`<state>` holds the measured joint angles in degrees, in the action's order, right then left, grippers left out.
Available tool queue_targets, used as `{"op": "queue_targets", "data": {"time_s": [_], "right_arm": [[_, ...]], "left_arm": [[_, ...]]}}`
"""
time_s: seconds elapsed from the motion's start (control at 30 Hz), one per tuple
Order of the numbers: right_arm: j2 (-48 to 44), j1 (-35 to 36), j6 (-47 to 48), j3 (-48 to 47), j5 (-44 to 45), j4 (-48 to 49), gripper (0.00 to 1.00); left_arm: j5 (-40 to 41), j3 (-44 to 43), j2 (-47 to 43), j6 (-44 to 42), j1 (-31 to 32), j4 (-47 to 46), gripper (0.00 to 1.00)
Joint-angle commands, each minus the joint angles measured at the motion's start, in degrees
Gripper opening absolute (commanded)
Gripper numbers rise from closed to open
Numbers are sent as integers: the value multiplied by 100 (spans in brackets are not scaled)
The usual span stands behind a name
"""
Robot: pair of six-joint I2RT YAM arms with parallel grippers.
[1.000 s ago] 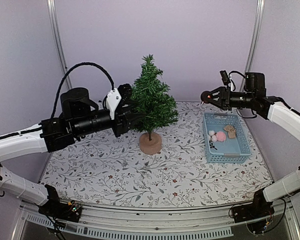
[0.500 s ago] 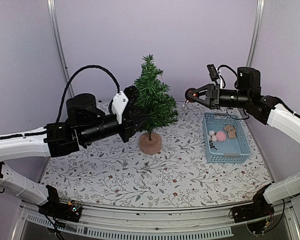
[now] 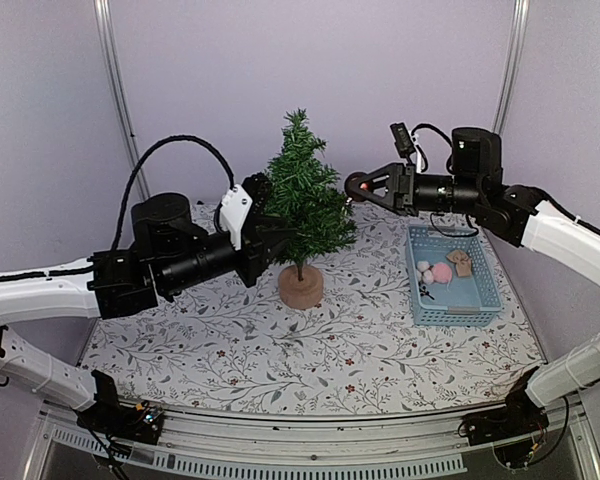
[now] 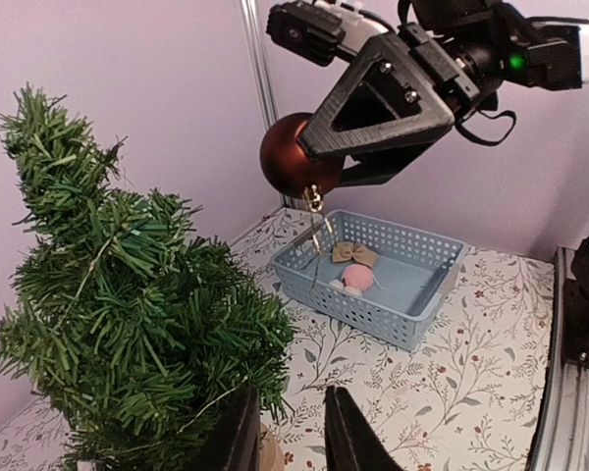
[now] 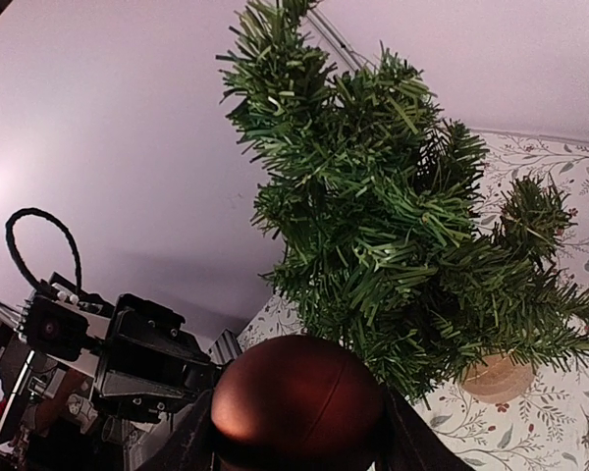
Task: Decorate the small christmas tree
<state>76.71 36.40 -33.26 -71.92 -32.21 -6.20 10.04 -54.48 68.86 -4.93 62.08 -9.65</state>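
The small christmas tree stands upright on its round wooden base at the middle of the surface, toward the far side, its dark green bristly branches widening from a narrow tip. The left gripper reaches in from the left at the height of the lowest branches. In the left wrist view its two black fingers stand a narrow gap apart with nothing between them, and the needles brush the nearer one. Just to the right of the tree, about level with its upper half and clear of the branches, the right gripper is clamped on a dark red ball. The ball is shiny, with a small gold cap and a thin loop hanging beneath it. Further right, a pale blue basket with perforated walls rests on the surface, well apart from the tree. Inside it lie a pink pom-pom, something small and white beside that, and a tan bow. The surface is covered by a whitish cloth printed with grey-green twigs and small red blossoms, reaching almost to the back wall. A metal rail with cables runs along the near edge, where both arm bases are bolted. The room is closed in by plain pale lilac walls. Two slim metal posts rise at the back, one toward each corner.
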Motion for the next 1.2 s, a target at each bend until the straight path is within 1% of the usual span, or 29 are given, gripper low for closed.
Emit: {"op": "queue_targets", "data": {"time_s": [0.0,0.2,0.47,0.67,0.83,1.0,1.17], "right_arm": [[204,251,-91,-103,245,19,26],[443,386,-172,-140,474,-87,25],[667,385,-163,-250,751,-358,25],[601,381,-156,-219,861,-411,25],[355,385,-171,-24,857,-372,24],[68,385,-164,119,1118,-610,24],[138,386,-176,111,1348,-731,23]], "left_arm": [[-105,-91,314,-246,93,-209,26],[-91,-171,722,-289,94,-682,26],[-163,-392,1170,-114,67,-971,25],[-70,-554,1399,-18,58,-1030,24],[-242,-630,1516,23,58,-1073,25],[-337,-608,1550,57,58,-1074,25],[-298,-666,1645,56,58,-1057,27]]}}
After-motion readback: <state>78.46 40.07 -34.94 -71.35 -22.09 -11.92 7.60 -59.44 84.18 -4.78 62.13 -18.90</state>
